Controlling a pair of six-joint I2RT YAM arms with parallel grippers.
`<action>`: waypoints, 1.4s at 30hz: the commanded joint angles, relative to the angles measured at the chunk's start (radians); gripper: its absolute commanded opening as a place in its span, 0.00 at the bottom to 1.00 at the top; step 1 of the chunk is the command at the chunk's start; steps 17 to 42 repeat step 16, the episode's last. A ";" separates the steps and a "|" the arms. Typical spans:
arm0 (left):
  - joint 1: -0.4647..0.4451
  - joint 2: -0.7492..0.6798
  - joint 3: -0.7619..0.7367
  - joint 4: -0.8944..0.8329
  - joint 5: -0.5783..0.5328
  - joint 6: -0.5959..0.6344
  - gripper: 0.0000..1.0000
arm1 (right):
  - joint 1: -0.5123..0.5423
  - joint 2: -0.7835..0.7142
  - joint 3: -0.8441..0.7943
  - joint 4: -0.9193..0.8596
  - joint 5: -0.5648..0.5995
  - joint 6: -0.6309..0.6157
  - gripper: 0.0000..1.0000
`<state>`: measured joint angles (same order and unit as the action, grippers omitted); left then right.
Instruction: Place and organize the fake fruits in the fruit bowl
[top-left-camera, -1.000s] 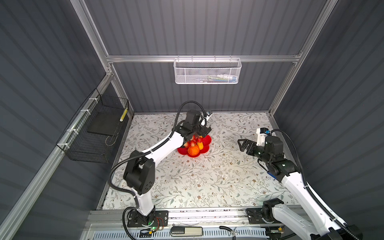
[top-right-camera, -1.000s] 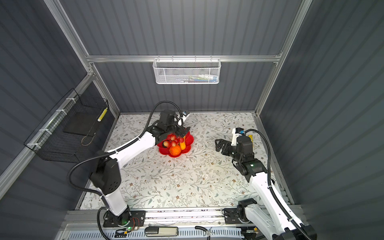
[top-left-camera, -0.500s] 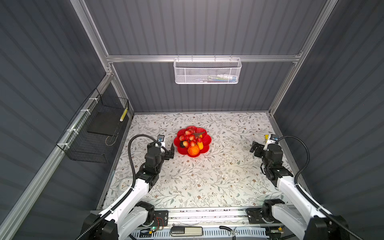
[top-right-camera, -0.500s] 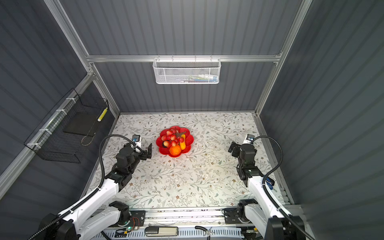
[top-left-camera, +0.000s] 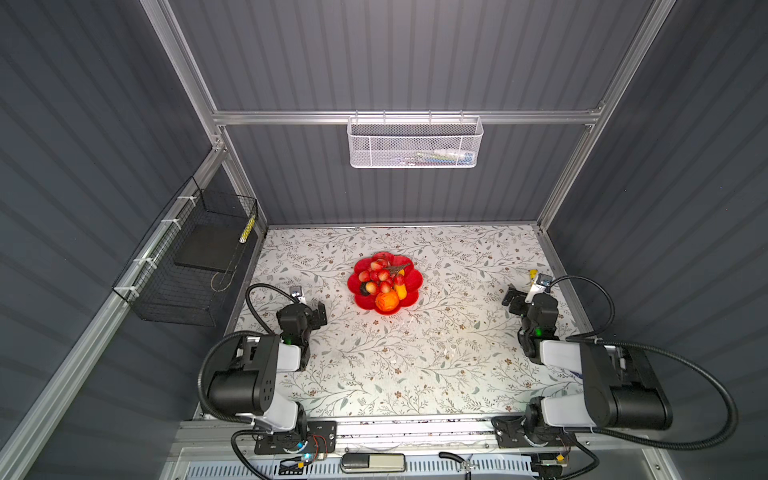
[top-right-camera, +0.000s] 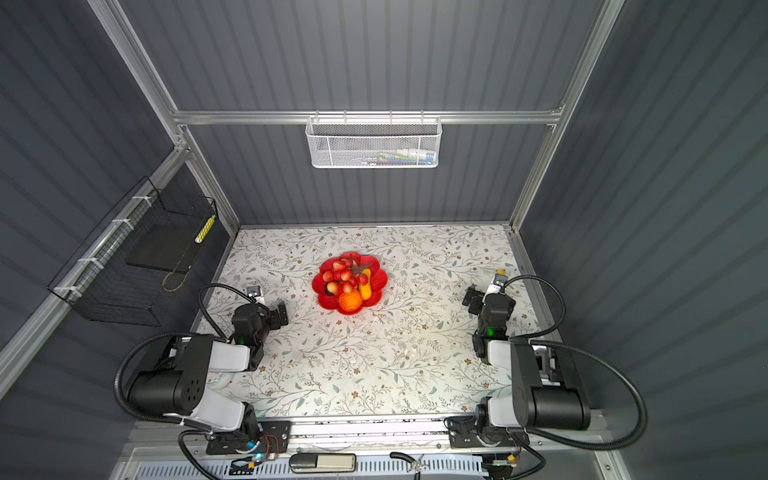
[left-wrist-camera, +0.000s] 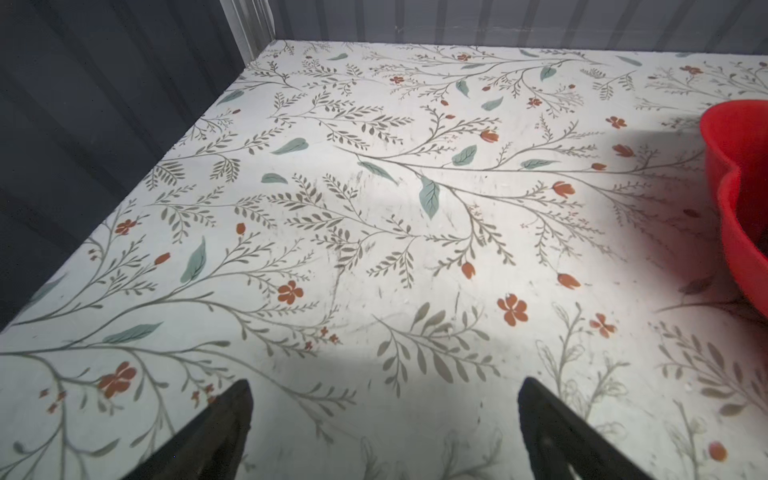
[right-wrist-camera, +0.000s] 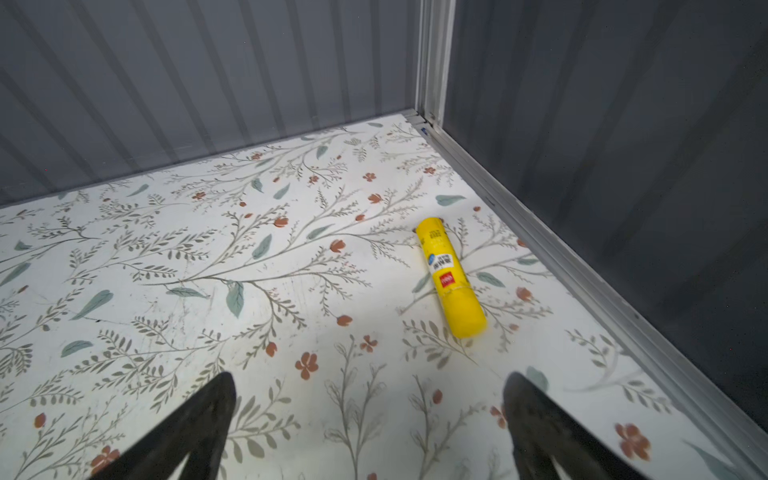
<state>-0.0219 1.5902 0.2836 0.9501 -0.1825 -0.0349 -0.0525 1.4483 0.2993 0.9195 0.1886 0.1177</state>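
The red scalloped fruit bowl (top-left-camera: 360, 301) (top-right-camera: 325, 301) sits mid-table in both top views. In it lie the fake fruits: a big orange (top-left-camera: 387, 301) (top-right-camera: 350, 300) at the near rim, a red grape bunch (top-left-camera: 380, 272) (top-right-camera: 345, 272), a yellow oblong fruit (top-left-camera: 400, 286) and a dark avocado (top-left-camera: 365, 288). My left gripper (top-left-camera: 313, 313) (left-wrist-camera: 384, 386) rests low, left of the bowl and apart from it, open and empty. The bowl's rim (left-wrist-camera: 739, 187) shows at the edge of the left wrist view. Far to the bowl's right, my right gripper (top-left-camera: 519, 297) (right-wrist-camera: 370, 378) is open and empty.
A small yellow tube (right-wrist-camera: 451, 276) (top-left-camera: 532, 273) lies on the floral table just beyond the right gripper, near the right wall. A white mesh basket (top-left-camera: 415, 141) hangs on the back wall. A black wire basket (top-left-camera: 191, 257) hangs on the left wall.
The left arm has pulled back from over the bowl to the near left. The right arm has drawn back toward the right wall. Both arms now sit folded low.
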 joint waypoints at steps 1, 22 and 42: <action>0.011 0.144 0.025 0.321 0.043 -0.003 1.00 | 0.011 -0.012 0.000 0.064 -0.038 -0.033 0.99; 0.011 0.115 0.128 0.061 0.024 -0.017 1.00 | 0.037 0.011 0.000 0.107 0.020 -0.046 0.99; 0.011 0.115 0.128 0.061 0.024 -0.017 1.00 | 0.037 0.011 0.000 0.107 0.020 -0.046 0.99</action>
